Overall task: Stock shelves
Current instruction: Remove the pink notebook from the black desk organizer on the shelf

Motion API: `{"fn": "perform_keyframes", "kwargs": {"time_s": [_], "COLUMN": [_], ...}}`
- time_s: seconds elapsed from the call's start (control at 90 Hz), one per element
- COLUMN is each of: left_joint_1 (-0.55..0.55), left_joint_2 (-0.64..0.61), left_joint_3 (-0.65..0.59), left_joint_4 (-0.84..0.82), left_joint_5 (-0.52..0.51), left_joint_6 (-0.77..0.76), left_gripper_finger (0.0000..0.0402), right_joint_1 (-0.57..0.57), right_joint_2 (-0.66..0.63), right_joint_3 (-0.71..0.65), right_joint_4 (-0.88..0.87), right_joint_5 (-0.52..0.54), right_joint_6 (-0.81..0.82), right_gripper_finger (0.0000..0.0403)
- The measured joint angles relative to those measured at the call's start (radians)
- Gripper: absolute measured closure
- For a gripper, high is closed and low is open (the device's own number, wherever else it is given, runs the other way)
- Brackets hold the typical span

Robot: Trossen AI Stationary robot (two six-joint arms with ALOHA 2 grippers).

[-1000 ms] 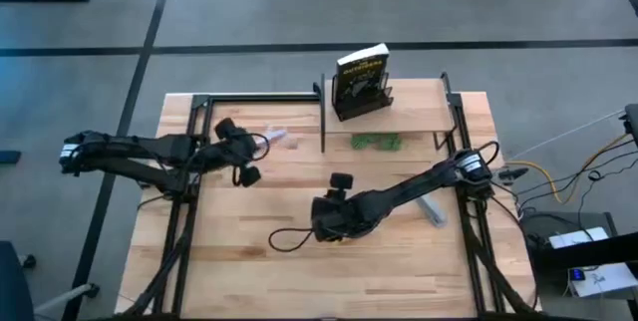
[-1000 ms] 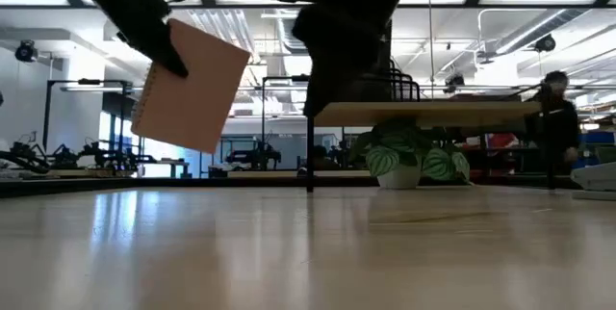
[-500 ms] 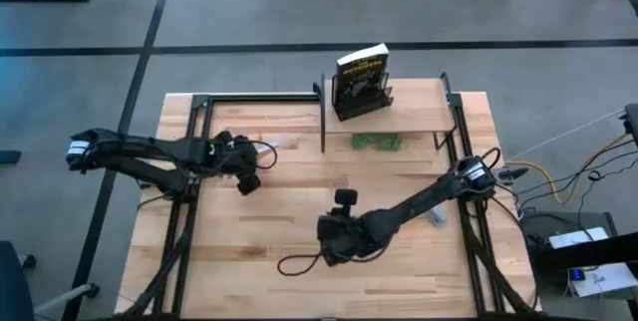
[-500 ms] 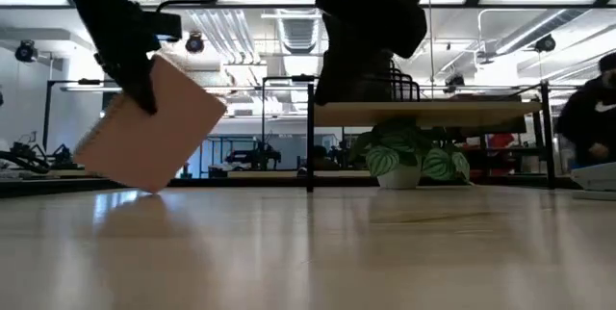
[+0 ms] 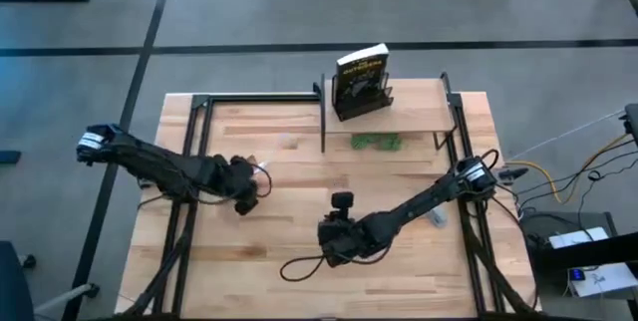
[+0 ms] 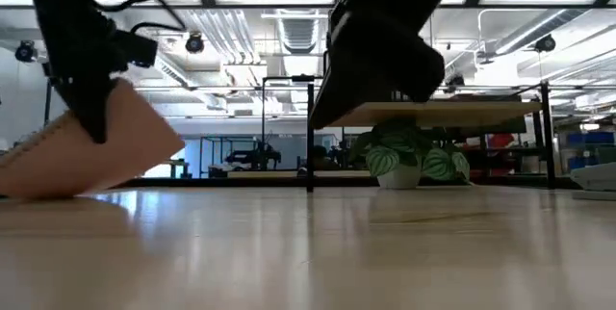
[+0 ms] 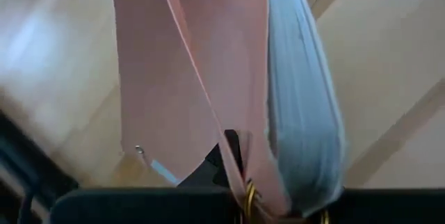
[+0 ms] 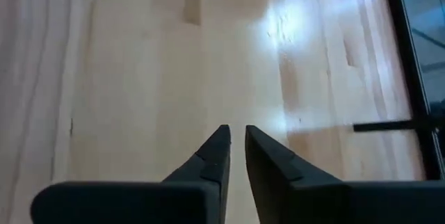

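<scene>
Spanning the whole scene, the wooden surface (image 5: 299,211) carries the shelf (image 5: 419,112) at its far edge, with a book (image 5: 361,80) upright in a black rack (image 5: 364,104) on top. My left gripper (image 6: 96,117) is clamped on a pink spiral notebook (image 6: 87,151), whose low edge looks about to touch the surface. It seems light and floppy, so a grip near the wire spine should steady it. My right gripper (image 8: 233,156) hovers mid-surface, fingers nearly together, empty.

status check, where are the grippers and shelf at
Left gripper shut on pink notebook, low at table's left. Right gripper empty, nearly shut, mid-table. Shelf holds book rack; path clear.
</scene>
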Motion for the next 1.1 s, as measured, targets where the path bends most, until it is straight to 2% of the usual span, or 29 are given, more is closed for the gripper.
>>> {"fn": "perform_keyframes", "kwargs": {"time_s": [0.4,0.644,1.1], "left_joint_1": [-0.013,-0.013,-0.013], "left_joint_2": [0.155,0.213,0.203], "left_joint_3": [-0.068,-0.071,-0.043], "left_joint_4": [0.009,0.046,0.061], "left_joint_5": [0.002,0.006,0.096], "left_joint_6": [-0.037,-0.032,-0.001], "left_gripper_finger": [0.0381,0.0337,0.0224], "right_joint_1": [-0.002,-0.011,-0.009], "right_joint_2": [0.0,0.0,0.0], "right_joint_3": [-0.018,-0.018,-0.018], "right_joint_4": [0.06,0.076,0.072], "right_joint_5": [0.0,-0.001,-0.007], "right_joint_6": [-0.068,-0.049,-0.031], "right_gripper_finger": [0.0369,0.0357,0.0332]}}
